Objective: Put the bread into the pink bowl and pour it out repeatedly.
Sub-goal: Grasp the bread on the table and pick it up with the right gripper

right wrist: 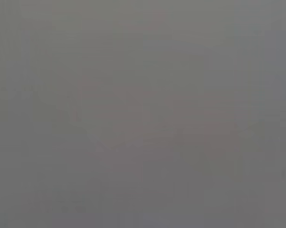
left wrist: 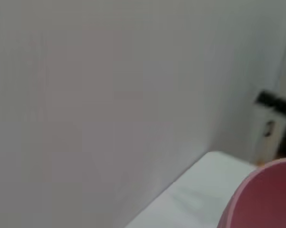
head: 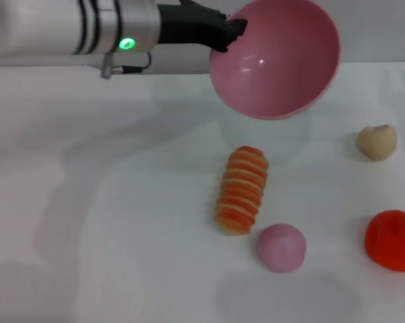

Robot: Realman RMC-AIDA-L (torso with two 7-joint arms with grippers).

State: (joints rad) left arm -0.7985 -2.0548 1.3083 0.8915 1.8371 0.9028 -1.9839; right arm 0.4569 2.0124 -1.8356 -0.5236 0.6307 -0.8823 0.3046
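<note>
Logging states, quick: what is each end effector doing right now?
Left end effector: shut on the pink bowl rim, bowl lifted and tipped, bread on the table.
Right end effector: not in view.

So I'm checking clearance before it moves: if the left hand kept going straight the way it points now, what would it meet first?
The left hand points toward the robot's right, shut on the rim of the tipped bowl. Past the bowl the head view shows only the back wall, so the way looks free, though depth is unclear.
</note>
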